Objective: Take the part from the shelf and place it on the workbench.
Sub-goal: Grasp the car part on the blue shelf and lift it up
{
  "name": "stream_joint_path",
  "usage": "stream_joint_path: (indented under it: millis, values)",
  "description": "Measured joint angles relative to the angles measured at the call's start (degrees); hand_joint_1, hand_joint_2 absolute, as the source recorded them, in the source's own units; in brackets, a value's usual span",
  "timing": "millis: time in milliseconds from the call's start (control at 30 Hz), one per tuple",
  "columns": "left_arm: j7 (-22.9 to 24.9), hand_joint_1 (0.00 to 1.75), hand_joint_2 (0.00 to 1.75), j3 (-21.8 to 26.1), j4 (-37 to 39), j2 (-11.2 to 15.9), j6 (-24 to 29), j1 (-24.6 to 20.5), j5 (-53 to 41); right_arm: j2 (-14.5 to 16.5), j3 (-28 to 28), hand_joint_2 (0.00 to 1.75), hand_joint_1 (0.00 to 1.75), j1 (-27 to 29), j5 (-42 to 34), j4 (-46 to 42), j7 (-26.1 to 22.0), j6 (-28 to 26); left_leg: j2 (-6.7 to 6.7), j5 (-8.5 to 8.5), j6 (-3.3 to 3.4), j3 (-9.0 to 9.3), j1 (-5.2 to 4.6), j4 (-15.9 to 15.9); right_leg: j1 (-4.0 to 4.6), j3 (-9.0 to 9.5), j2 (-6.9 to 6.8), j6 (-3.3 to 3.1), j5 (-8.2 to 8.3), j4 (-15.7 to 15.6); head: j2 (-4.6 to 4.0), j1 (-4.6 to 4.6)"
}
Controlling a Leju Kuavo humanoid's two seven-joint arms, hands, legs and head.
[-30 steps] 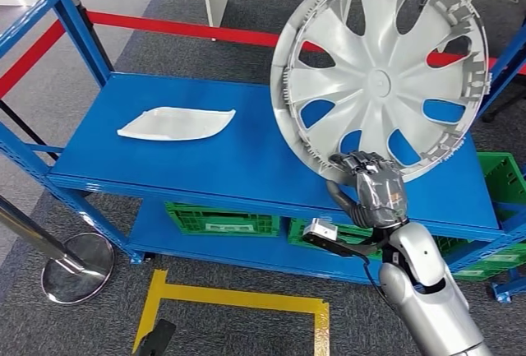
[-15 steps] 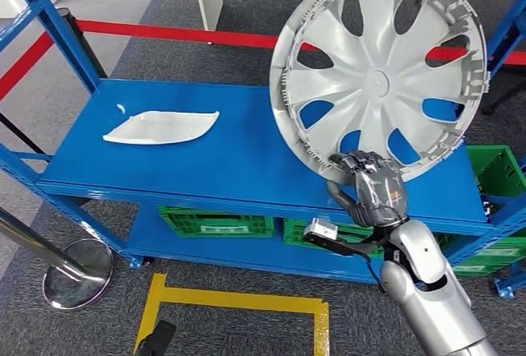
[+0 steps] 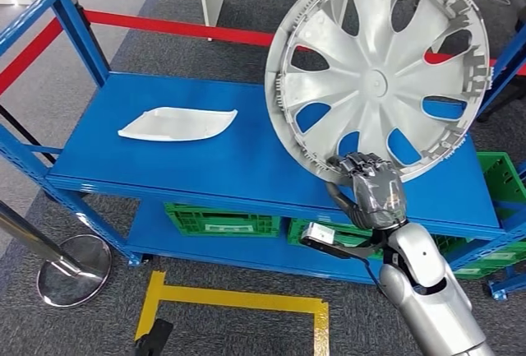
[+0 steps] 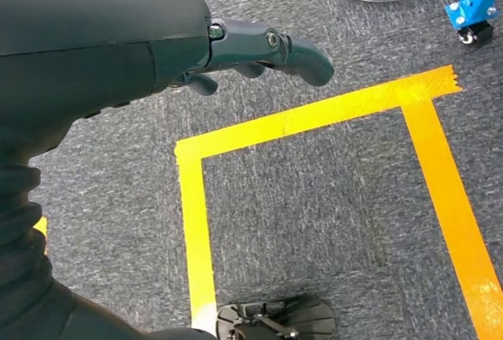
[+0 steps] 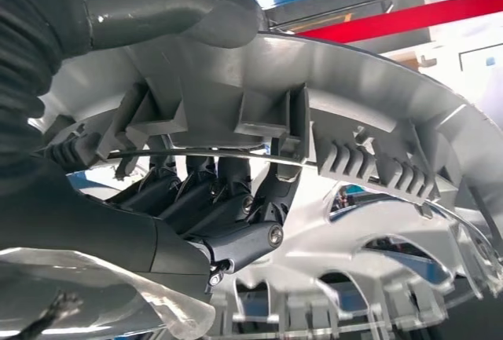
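Gripping the lower rim of the wheel cover [image 3: 376,72], the right hand [image 3: 372,190] has its fingers [image 5: 225,199] hooked over the rim from behind and the thumb on the near side. Cover is held up in the air, tilted, inner ribbed side toward the head camera, above the right part of the blue shelf [image 3: 248,154]; it does not rest on the shelf surface. In the right wrist view the rim's clips and retaining wire sit directly against the curled fingers.

Left hand [image 4: 178,42] hangs low over grey carpet, holding nothing; fingers extended and slightly bent, not closed. Beneath it, yellow floor tape [image 4: 308,120] forms a corner of a marked rectangle.

On the shelf top, well to the left of the wheel cover, lies a flat white elongated part [image 3: 177,123], apart from everything else. Lower shelf tier carries green crates [image 3: 217,223]. Red barrier tape [image 3: 180,29] runs behind the shelf. A chrome stanchion base [image 3: 74,265] stands on the carpet at the shelf's near left corner. The same yellow tape outline appears on the floor in front of the shelf in the head view.
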Motion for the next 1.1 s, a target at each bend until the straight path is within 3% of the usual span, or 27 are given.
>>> stream_joint_path:
  millis: [67,100,133,200,267,400,467,533,600,633,700,767,867,933,967,1033,1100]
  values:
    - [0.00,0.00,1.75,0.07,0.00,-0.05,0.08,0.03,0.00,-0.13,0.03,1.75,1.75,0.14,0.10,0.01,-0.01,0.01,0.00,0.08,0.17,-0.07,-0.20,0.02,0.02,-2.69,0.00,0.08,-2.27,6.27,0.00,-0.01]
    - [0.00,0.00,1.75,0.11,0.00,-0.07,0.11,0.05,0.00,-0.21,0.04,1.75,1.75,0.21,0.13,0.02,0.00,0.02,-0.01,0.11,0.21,-0.09,-0.29,0.03,0.04,-2.95,0.00,0.06,-2.01,6.98,0.00,0.00]
    - [0.00,0.00,1.75,0.14,0.00,-0.08,0.14,0.05,0.00,-0.28,0.06,1.75,1.75,0.26,0.14,0.02,0.01,0.02,-0.02,0.14,0.23,-0.09,-0.35,0.06,0.05,-2.07,0.00,-0.02,-0.76,5.42,0.00,0.00]
    - [0.00,0.00,1.75,0.15,0.00,-0.13,0.16,0.04,0.01,-0.34,0.08,1.75,1.75,0.16,0.14,0.01,0.01,0.02,-0.05,0.17,0.19,-0.13,-0.48,0.21,0.11,1.77,-0.05,-0.37,2.59,-1.82,0.00,-0.01]
    - [0.00,0.00,1.75,0.16,0.00,-0.17,0.17,0.01,0.02,-0.35,0.10,1.75,1.75,-0.04,0.15,-0.03,0.01,0.02,-0.06,0.29,-0.16,-0.44,-0.70,0.53,0.27,4.76,-0.10,-0.74,4.09,-7.34,0.00,-0.07]
    - [0.00,0.00,1.75,0.17,0.00,-0.14,0.20,0.08,-0.03,-0.37,0.16,1.75,1.75,-0.05,0.20,-0.05,0.15,0.08,-0.10,0.25,-1.50,-1.00,-0.63,1.02,0.31,5.20,-0.18,-1.72,4.76,-8.54,0.00,-0.11]
    - [0.00,0.00,1.75,0.17,0.00,-0.10,0.21,0.06,-0.06,-0.35,0.16,1.75,1.75,-0.12,0.16,-0.01,0.39,0.10,-0.11,-2.52,-2.28,-2.22,-0.44,4.53,0.01,5.14,-0.35,-2.28,5.21,-8.81,0.00,-0.33]
    - [0.00,0.00,1.75,0.17,0.00,-0.09,0.21,0.07,-0.07,-0.34,0.19,1.75,1.75,-0.11,0.20,0.05,0.48,0.10,-0.08,-6.62,-2.96,-4.70,-0.10,11.77,-0.01,4.88,-0.45,-2.52,5.43,-8.80,-0.01,-0.54]
    - [0.00,0.00,1.75,0.17,0.00,-0.08,0.21,0.12,-0.07,-0.34,0.28,1.75,1.75,-0.06,0.32,0.14,0.45,0.10,-0.07,-8.30,-3.29,-5.96,0.20,16.36,-0.02,4.57,-0.49,-2.51,5.66,-8.78,-0.01,-0.57]
    - [0.00,0.00,1.75,0.17,0.00,-0.07,0.22,0.12,-0.08,-0.33,0.33,1.75,1.75,-0.05,0.37,0.16,0.45,0.10,-0.07,-7.55,-3.32,-5.15,0.30,15.56,-0.02,4.45,-0.49,-2.43,5.79,-8.77,0.00,-0.59]
    - [0.01,0.00,1.75,0.17,0.00,-0.04,0.27,0.08,-0.13,-0.34,0.38,1.75,1.75,-0.09,0.41,0.17,0.47,0.11,-0.08,-4.22,-3.11,-1.07,0.41,8.52,-0.05,4.35,-0.48,-2.19,6.00,-8.77,0.00,-0.59]
    - [0.16,0.00,1.75,0.17,0.00,-0.02,0.35,0.03,-0.22,-0.34,0.35,1.75,1.75,-0.20,0.42,0.17,0.51,0.11,-0.11,-2.33,-2.64,2.29,0.26,1.93,0.12,4.03,-0.46,-1.67,6.31,-8.70,0.00,-0.58]
    - [0.46,0.00,1.75,0.17,0.00,0.03,0.46,0.07,-0.38,-0.34,0.39,1.75,1.75,-0.24,0.44,0.17,0.48,0.11,-0.11,-2.02,-1.71,2.62,0.05,0.02,0.15,3.39,-0.44,-0.55,6.95,-8.77,0.00,-0.52]
    - [0.52,0.00,1.75,0.19,0.00,0.03,0.50,0.06,-0.48,-0.35,0.43,1.75,1.75,-0.20,0.45,0.17,0.44,0.11,0.04,-1.30,-0.72,2.36,0.13,-0.48,0.04,2.61,-0.42,-0.05,5.73,-7.82,0.00,-0.42]
    - [0.52,0.00,1.75,0.19,0.00,0.02,0.52,0.00,-0.49,-0.35,0.42,1.75,1.75,-0.23,0.45,0.17,0.44,0.11,0.12,-0.91,-0.23,2.14,0.19,-0.74,0.03,1.75,-0.41,0.07,4.00,-5.85,0.00,-0.29]
    - [0.52,0.00,1.75,0.19,0.00,-0.02,0.56,-0.09,-0.50,-0.35,0.40,1.75,1.75,-0.23,0.45,0.18,0.44,0.10,0.17,-0.32,0.29,1.39,0.02,-0.73,0.04,-0.62,-0.38,0.20,-0.55,0.95,0.00,-0.07]
    - [0.52,0.00,1.75,0.20,0.01,-0.07,0.56,-0.08,-0.50,-0.36,0.42,1.75,1.75,-0.13,0.47,0.25,0.42,0.10,0.18,0.26,0.42,0.50,-0.20,-0.62,0.05,-1.89,-0.38,0.24,-2.89,6.26,0.00,-0.05]
